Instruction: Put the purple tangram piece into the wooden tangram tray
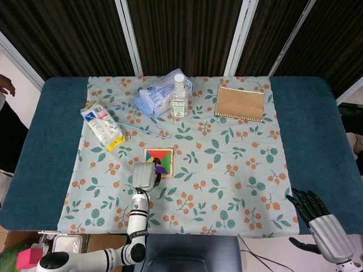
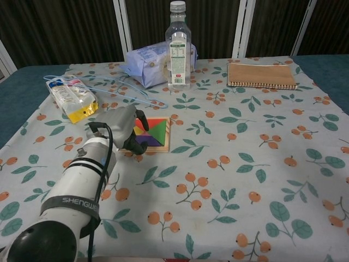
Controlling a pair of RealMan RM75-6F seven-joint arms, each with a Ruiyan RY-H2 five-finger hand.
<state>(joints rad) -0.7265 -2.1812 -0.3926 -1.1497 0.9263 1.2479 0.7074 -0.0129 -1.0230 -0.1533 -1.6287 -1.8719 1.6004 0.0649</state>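
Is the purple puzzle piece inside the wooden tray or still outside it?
Inside. The purple piece lies among the other colours in the wooden tray, beside the left hand.
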